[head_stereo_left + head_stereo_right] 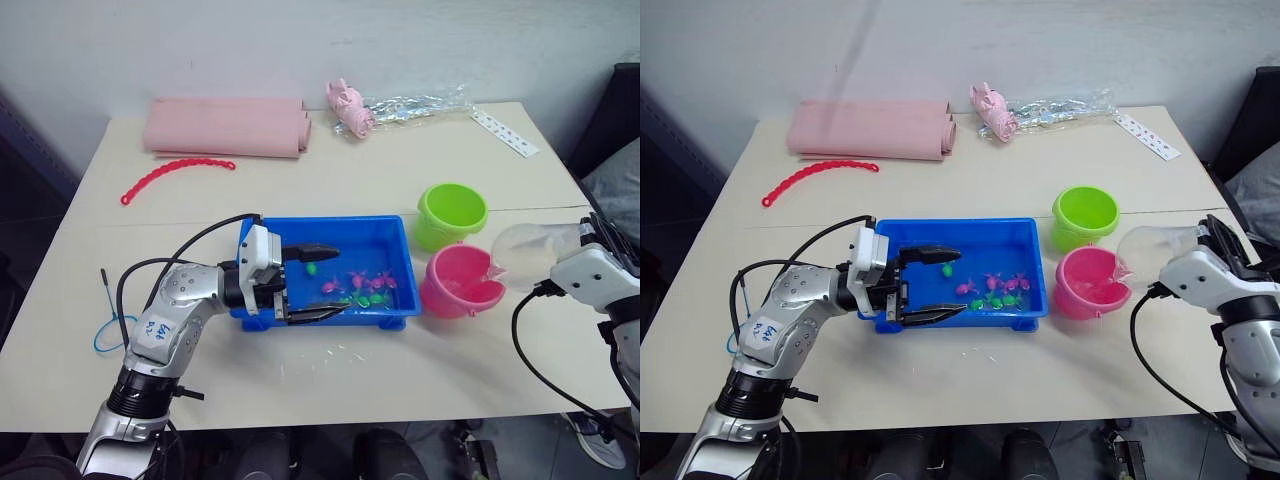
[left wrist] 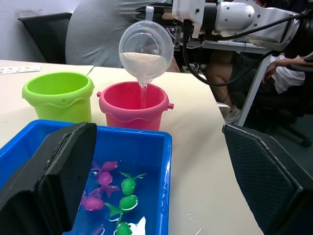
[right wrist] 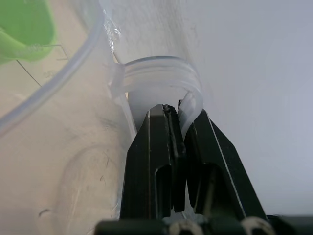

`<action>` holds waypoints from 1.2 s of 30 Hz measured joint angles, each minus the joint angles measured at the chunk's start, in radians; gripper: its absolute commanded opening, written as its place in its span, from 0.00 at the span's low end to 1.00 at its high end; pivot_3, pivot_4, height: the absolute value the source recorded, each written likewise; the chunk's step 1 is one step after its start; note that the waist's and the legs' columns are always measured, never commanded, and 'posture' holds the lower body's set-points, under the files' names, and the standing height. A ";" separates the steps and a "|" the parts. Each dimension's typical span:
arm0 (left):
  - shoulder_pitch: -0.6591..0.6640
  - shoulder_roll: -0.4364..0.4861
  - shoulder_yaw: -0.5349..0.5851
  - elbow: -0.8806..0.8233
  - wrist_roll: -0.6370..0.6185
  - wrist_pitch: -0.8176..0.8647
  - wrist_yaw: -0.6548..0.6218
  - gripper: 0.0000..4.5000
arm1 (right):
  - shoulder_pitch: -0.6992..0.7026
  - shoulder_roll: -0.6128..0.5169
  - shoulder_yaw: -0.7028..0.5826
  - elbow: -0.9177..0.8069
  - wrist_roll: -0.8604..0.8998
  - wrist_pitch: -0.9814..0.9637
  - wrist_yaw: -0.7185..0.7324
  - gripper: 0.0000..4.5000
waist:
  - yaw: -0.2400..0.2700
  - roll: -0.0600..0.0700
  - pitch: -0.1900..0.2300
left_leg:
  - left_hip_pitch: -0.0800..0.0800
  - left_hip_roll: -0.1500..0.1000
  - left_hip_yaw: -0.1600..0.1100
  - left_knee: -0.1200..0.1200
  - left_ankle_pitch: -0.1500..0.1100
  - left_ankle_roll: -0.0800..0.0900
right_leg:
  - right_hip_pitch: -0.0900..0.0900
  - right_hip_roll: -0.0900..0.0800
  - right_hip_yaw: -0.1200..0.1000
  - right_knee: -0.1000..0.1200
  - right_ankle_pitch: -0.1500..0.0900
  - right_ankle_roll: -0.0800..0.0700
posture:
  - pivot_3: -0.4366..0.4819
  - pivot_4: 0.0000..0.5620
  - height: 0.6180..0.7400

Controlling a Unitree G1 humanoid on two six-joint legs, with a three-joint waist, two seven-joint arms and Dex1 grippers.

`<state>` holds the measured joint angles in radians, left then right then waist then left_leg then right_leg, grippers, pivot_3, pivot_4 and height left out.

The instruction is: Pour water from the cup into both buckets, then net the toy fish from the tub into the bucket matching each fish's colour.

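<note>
Overhead, a pale table [image 1: 330, 390] stands against a white wall, with a grey-clothed person seated beyond its right end. A rolled pink mat [image 1: 226, 127] lies along the far edge, a red beaded strip [image 1: 172, 177] just in front of it, a pale-pink toy [image 1: 350, 108] and crinkly wrapper [image 1: 420, 106] further right. The blue tub [image 1: 385, 245] sits mid-table, pink and green fish [image 1: 362, 287] bunched toward its right end. Bare tabletop runs along the near edge. The left gripper [image 1: 312, 283] hangs over the tub's left part, jaws wide apart and empty. Beside the tub's right end, the green bucket [image 1: 451, 213] and pink bucket [image 1: 461, 282] stand touching. The right gripper [image 3: 180, 116] has its jaws clamped on the handle of the cup [image 1: 527, 252], tilted over the pink bucket, water streaming in. The net [image 1: 108, 325] lies near the left edge.
</note>
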<state>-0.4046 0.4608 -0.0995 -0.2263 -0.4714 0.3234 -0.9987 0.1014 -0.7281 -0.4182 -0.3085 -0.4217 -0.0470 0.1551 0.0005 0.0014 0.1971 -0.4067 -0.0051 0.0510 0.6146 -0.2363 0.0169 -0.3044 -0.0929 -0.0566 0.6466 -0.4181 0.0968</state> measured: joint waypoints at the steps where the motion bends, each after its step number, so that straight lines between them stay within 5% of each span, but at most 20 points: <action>1: 0.000 0.000 0.000 0.000 0.001 -0.001 0.000 1.00 | -0.001 0.000 0.004 0.000 -0.005 -0.004 -0.002 0.01 | 0.000 0.000 0.000 | 0.000 0.000 0.000 0.000 0.000 0.000 | 0.000 0.000 0.000 0.000 0.000 0.000 | 0.48 0.27 1.00; 22: 0.017 0.009 0.001 0.000 0.006 -0.012 -0.002 1.00 | -0.029 0.040 0.022 0.041 -0.029 -0.063 -0.039 0.01 | 0.000 0.000 0.000 | 0.000 0.000 0.000 0.000 0.000 0.000 | 0.000 0.000 0.000 0.001 0.000 0.000 | 0.48 0.27 1.00; 29: 0.019 0.013 0.003 0.000 0.003 -0.017 -0.007 1.00 | -0.047 0.098 0.000 0.043 0.125 -0.043 -0.015 0.01 | 0.000 0.000 0.000 | 0.000 0.000 0.000 0.000 0.000 0.000 | 0.000 0.000 0.000 0.001 0.000 0.000 | 0.48 0.27 1.00; 36: 0.018 0.013 0.053 0.000 -0.054 0.026 0.001 1.00 | -0.124 0.125 -0.151 0.080 0.355 0.159 0.025 0.01 | -0.001 0.000 0.000 | 0.000 0.000 0.000 0.001 0.000 0.000 | 0.000 0.000 0.000 0.002 0.000 0.000 | 0.48 0.27 1.00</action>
<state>-0.3869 0.4739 -0.0467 -0.2266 -0.5252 0.3494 -0.9982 -0.0225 -0.6030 -0.5695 -0.2288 -0.0669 0.1124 0.1806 -0.0004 0.0014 0.1971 -0.4066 -0.0051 0.0508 0.6154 -0.2362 0.0172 -0.3043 -0.0931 -0.0566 0.6490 -0.4181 0.0968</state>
